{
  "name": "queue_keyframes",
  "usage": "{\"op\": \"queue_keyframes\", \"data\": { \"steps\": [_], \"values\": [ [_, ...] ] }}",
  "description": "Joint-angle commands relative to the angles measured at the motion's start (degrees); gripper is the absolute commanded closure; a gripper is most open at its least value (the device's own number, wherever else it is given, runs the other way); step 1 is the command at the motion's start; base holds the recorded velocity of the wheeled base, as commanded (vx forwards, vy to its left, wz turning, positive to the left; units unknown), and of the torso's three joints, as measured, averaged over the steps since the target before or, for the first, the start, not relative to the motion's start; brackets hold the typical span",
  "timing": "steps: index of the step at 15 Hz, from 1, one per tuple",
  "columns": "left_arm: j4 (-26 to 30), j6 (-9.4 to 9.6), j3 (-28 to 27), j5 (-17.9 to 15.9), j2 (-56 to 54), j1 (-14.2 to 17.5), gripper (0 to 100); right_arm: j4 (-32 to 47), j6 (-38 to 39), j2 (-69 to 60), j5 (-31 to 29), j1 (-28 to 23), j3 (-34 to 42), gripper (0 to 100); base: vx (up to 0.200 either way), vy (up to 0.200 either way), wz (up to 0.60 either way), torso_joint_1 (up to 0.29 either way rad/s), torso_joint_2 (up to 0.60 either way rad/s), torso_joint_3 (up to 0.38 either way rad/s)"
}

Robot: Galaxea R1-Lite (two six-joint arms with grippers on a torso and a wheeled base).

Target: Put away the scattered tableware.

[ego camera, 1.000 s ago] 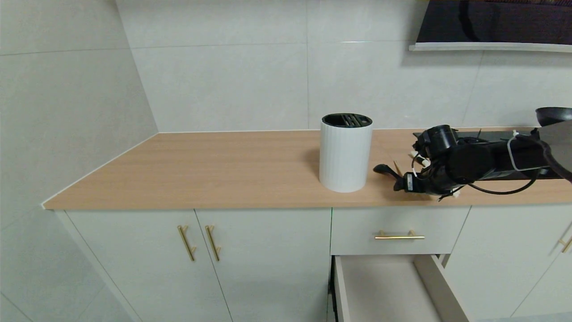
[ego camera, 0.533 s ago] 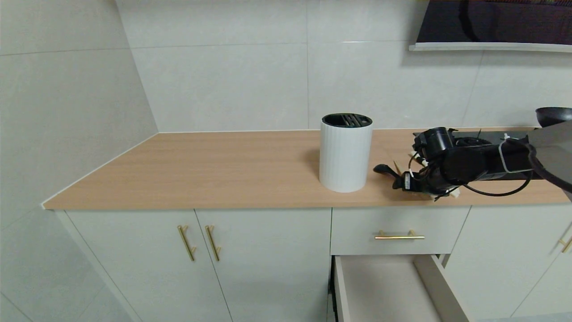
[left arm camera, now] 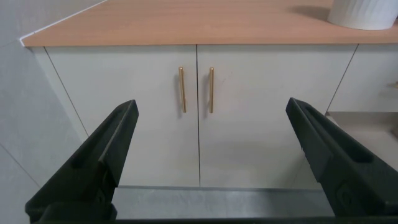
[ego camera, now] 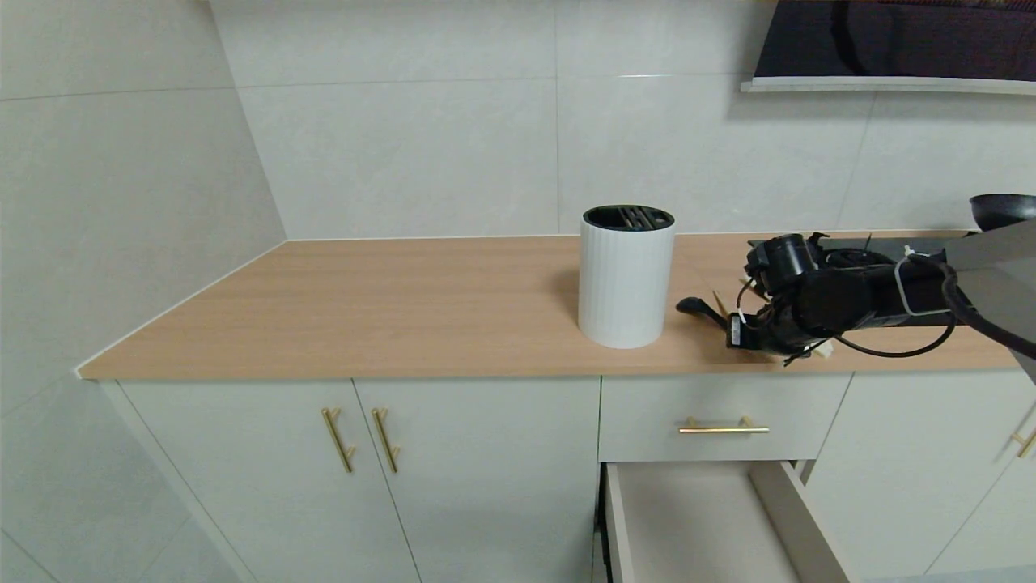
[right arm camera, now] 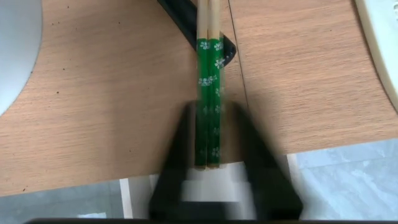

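Green-tipped chopsticks [right arm camera: 209, 68] are straddled by the right end effector [right arm camera: 211, 121], at the holder's [ego camera: 626, 279] 3 o'clock; pinching cannot be told. The left end effector [left arm camera: 211, 118] is spread.

1. Two green-ended chopsticks [right arm camera: 209, 68] lie side by side on the wooden surface [right arm camera: 106, 93].
2. They cross a black handle [right arm camera: 183, 18].
3. The tool [right arm camera: 210, 124] straddles them, its blurred fingers [right arm camera: 180, 143] not quite clamped.

The right gripper [right arm camera: 214, 121] is just a blurry smear either side of the chopsticks [right arm camera: 208, 68], whose far ends run off the frame. The black utensil [ego camera: 692, 307] half disappears behind the gripper, and the drawer [ego camera: 688, 518] is cropped.
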Motion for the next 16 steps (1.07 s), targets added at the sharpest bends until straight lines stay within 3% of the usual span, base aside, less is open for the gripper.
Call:
{"op": "queue_keyframes", "data": {
  "steps": [1, 8, 11, 13, 15, 16],
  "values": [
    [0.0, -0.01, 0.0, 0.0, 0.0, 0.0, 0, 0.0, 0.0, 0.0, 0.0, 0.0, 0.0, 100, 0.0, 0.0, 0.0, 0.0, 0.0, 0.0],
    [0.0, -0.01, 0.0, 0.0, 0.0, 0.0, 0, 0.7, 0.6, -6.0, -0.1, 0.0, 2.9, 100, 0.0, 0.0, 0.0, 0.0, 0.0, 0.0],
    [0.0, -0.01, 0.0, 0.0, 0.0, 0.0, 0, 0.9, 0.4, -19.1, 0.6, 0.5, 11.8, 100, 0.0, 0.0, 0.0, 0.0, 0.0, 0.0],
    [0.0, -0.01, 0.0, 0.0, 0.0, 0.0, 0, 1.7, 0.2, -30.4, 1.0, 3.5, 20.4, 100, 0.0, 0.0, 0.0, 0.0, 0.0, 0.0],
    [0.0, -0.01, 0.0, 0.0, 0.0, 0.0, 0, 6.3, -0.1, -35.6, 1.0, 5.3, 23.7, 100, 0.0, 0.0, 0.0, 0.0, 0.0, 0.0],
    [0.0, -0.01, 0.0, 0.0, 0.0, 0.0, 0, 14.1, 0.1, -40.5, 2.3, 6.8, 24.5, 100, 0.0, 0.0, 0.0, 0.0, 0.0, 0.0]
  ]
}}
